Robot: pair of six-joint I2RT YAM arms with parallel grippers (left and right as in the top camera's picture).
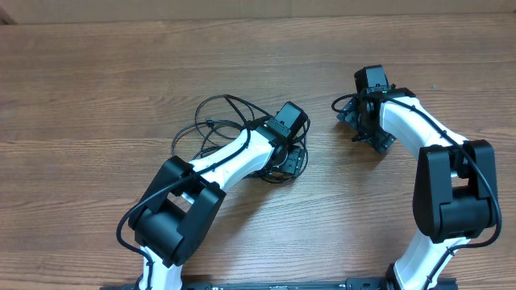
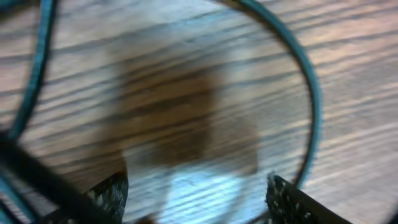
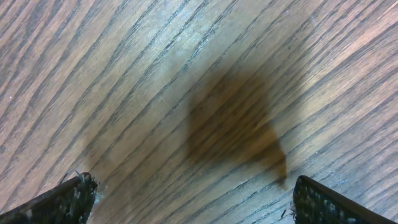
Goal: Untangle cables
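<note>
we log the cables [image 2: 311, 99] looped around the left gripper [image 2: 196, 196], jaws apart and empty; right gripper [image 3: 194, 190], wide, stands well apart.

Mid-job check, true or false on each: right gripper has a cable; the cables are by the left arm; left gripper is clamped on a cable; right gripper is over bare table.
1. The right gripper holds a cable: false. It is open, nothing between its jaws.
2. The cables lie by the left arm: true.
3. The left gripper is clamped on a cable: false. It is open, with only wood in the gap; a cable loops around that spot.
4. The right gripper is over bare table: true.
</note>
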